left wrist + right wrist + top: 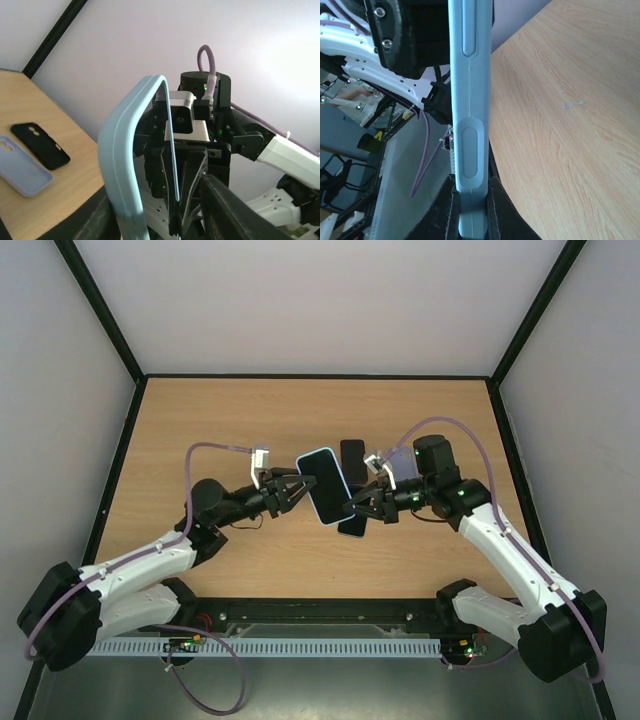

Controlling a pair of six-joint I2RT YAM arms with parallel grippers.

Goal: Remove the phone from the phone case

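Note:
The phone (325,486), dark screen up, sits in a light blue phone case (316,458) and hangs above the middle of the table between both arms. My right gripper (358,505) is shut on the case's right side. In the right wrist view its gripper (471,187) clamps the case's button edge (470,100). From the left, my left gripper (298,490) reaches around the other side. In the left wrist view the case (120,165) stands between the fingers of this gripper (155,195), against the left one, with a gap to the right finger (225,205).
A black case (352,453) (40,145) and a lavender case (403,464) (22,172) lie flat on the table (200,430) behind the phone. A dark flat shape (352,526) shows below the right gripper. Black frame posts border the table.

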